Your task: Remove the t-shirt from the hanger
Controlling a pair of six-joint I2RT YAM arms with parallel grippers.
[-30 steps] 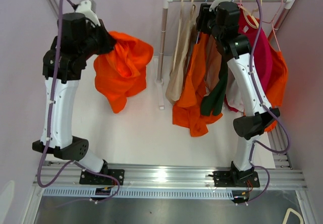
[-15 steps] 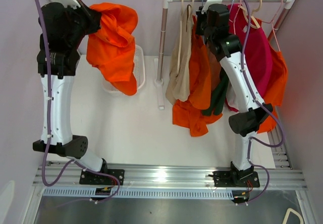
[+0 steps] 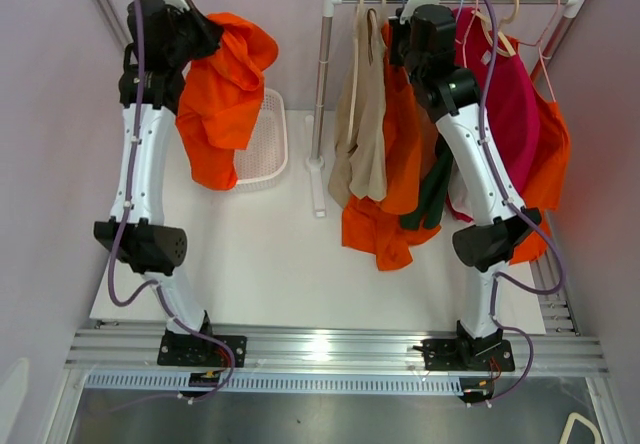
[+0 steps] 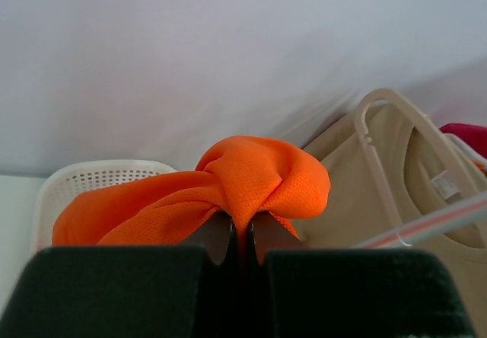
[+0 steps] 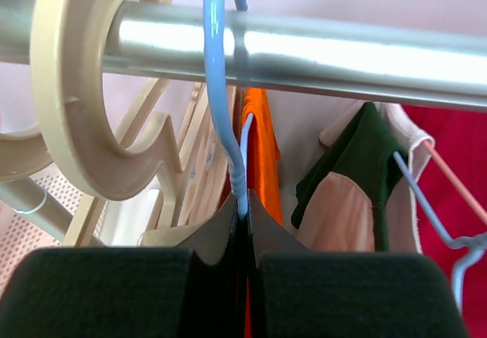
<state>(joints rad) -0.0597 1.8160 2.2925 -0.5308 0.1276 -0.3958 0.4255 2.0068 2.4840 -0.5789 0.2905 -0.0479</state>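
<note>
Since half a second earlier, the left arm [image 3: 140, 164] had swung inward, and the orange t-shirt [image 3: 222, 94] now hung partly over the white basket [image 3: 265, 154], free of any hanger. The left gripper [image 4: 242, 235] was clenched on a bunched fold, apparently to carry the shirt there for dropping. The right gripper [image 5: 241, 215] had barely shifted, pinched on the blue hanger [image 5: 215, 87] just under the rail [image 5: 342, 49], likely to steady it. A neck tag [image 4: 444, 186] on the beige shirt [image 4: 358, 216] was too small to read.

We can read no text, brand or number anywhere; the small neck label [image 4: 444, 186] in the beige shirt [image 4: 380, 220] is too blurred.
</note>
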